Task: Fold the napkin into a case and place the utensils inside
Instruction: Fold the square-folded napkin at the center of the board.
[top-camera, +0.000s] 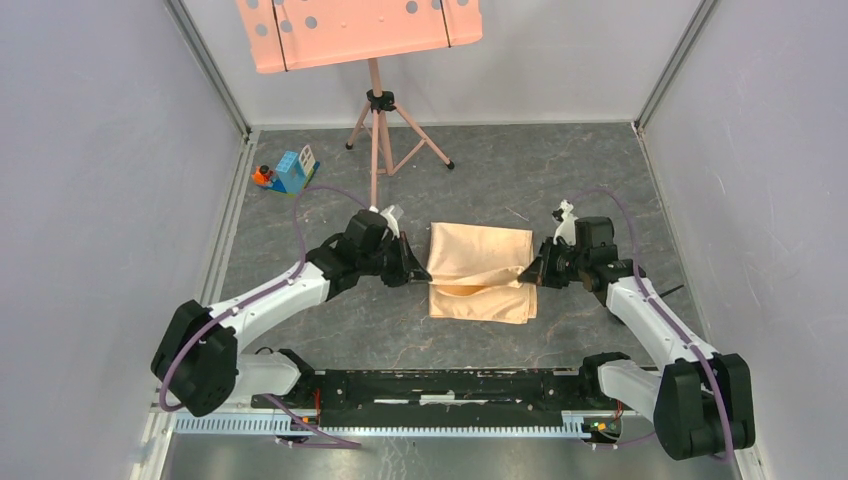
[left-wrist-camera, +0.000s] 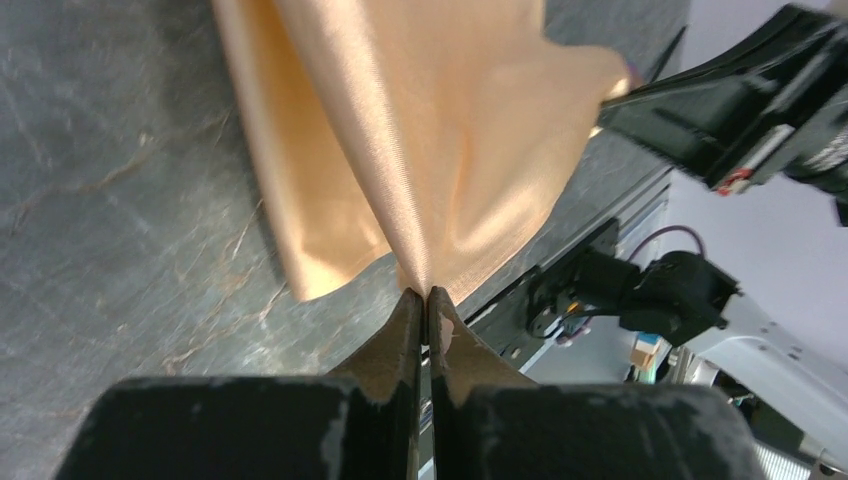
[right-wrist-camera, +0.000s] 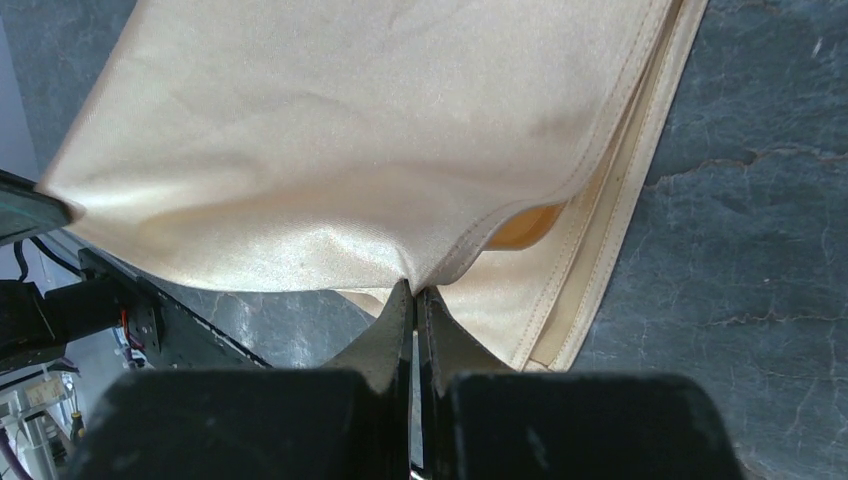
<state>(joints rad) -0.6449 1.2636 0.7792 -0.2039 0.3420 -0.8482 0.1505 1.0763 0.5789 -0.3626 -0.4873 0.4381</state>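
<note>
Both left fingers and right fingers pinch opposite napkin edges.

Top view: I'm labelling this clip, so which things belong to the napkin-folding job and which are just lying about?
Part of the job:
- napkin, partly folded over
- left gripper, shut on one napkin edge
- right gripper, shut on the opposite edge

Just lying about:
- pink music stand at the back
- toy block house, far left

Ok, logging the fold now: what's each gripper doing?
Left gripper: closed on the napkin, left side.
Right gripper: closed on the napkin, right side.
</note>
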